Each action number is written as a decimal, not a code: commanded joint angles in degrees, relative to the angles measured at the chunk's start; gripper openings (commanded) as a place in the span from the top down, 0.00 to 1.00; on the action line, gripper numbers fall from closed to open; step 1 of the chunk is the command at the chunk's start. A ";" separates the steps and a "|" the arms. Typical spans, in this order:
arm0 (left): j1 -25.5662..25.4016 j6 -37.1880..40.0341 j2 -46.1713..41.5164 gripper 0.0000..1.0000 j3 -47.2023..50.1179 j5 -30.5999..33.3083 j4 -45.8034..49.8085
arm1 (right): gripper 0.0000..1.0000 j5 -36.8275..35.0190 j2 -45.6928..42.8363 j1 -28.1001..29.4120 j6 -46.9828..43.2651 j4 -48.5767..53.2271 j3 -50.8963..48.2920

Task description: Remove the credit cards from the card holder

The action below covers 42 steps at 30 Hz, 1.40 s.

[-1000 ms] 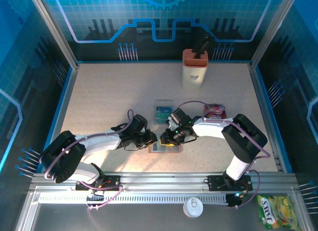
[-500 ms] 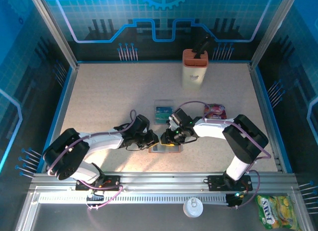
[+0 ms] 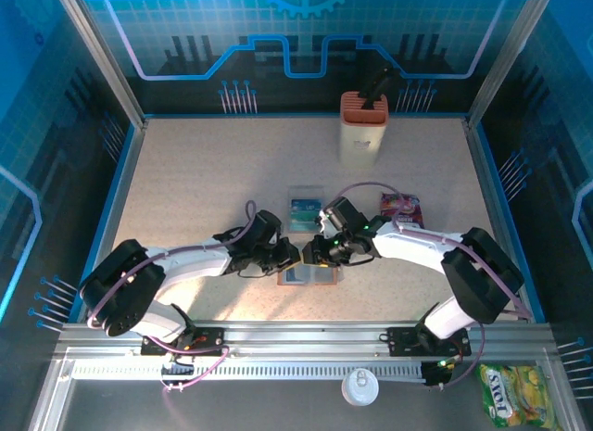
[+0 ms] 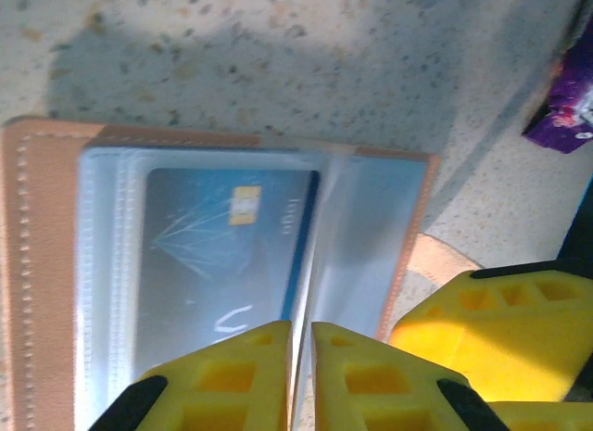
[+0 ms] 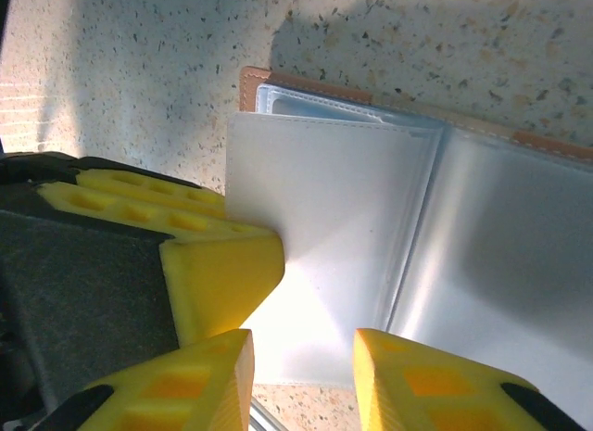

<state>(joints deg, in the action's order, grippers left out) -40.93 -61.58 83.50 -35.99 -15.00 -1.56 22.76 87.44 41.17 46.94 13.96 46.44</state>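
The card holder (image 3: 308, 276) lies open on the table, brown-edged (image 4: 37, 264) with clear inner sleeves (image 5: 334, 199). A teal-blue credit card (image 4: 222, 246) with a gold chip sits inside one sleeve. Other teal credit cards (image 3: 303, 209) lie on the table just beyond the holder. My left gripper (image 3: 293, 256) (image 4: 298, 327) is shut on the edge of a clear sleeve page, lifting it. My right gripper (image 3: 313, 257) (image 5: 301, 343) hovers open over the same sleeve, close beside the left gripper's finger (image 5: 218, 264). The right gripper's finger (image 4: 491, 329) is at the holder's right edge.
A purple-red snack packet (image 3: 401, 209) (image 4: 565, 107) lies right of the loose cards. A tall orange-and-cream box (image 3: 362, 127) stands at the back. A yellow packet (image 3: 511, 394) and a white lid (image 3: 358, 386) rest on the near rail, off the table.
My left gripper has slid a little right onto the holder and closed on the sleeve edge. The right arm's elbow has swung right while its gripper stayed over the holder.
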 commanded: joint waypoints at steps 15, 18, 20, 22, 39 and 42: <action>-3.74 -0.72 7.85 0.87 -8.04 -3.18 -1.50 | 0.65 -10.15 -13.67 -2.73 -3.50 13.48 0.88; -4.40 -0.78 10.30 0.86 -9.66 -3.87 -2.45 | 0.65 -10.37 -16.07 -3.49 -3.37 13.98 -0.21; -4.90 -0.76 11.79 0.86 -10.98 -4.35 -3.06 | 0.65 -10.42 -17.24 -3.98 -3.18 14.21 -0.97; -5.24 -0.81 12.89 0.85 -11.94 -4.78 -3.49 | 0.65 -10.47 -18.06 -4.30 -3.01 14.48 -1.40; -5.36 -0.81 12.67 0.63 -12.94 -4.82 -4.44 | 0.63 -10.31 -19.24 -4.66 -2.52 14.78 -1.67; -4.90 -0.49 11.67 0.63 -12.10 -4.34 -3.92 | 0.63 -9.82 -18.81 -4.65 -2.61 14.55 -1.69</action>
<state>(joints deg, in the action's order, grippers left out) -45.98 -62.65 96.71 -48.49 -19.16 -5.48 12.45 68.88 37.23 44.56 27.51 44.86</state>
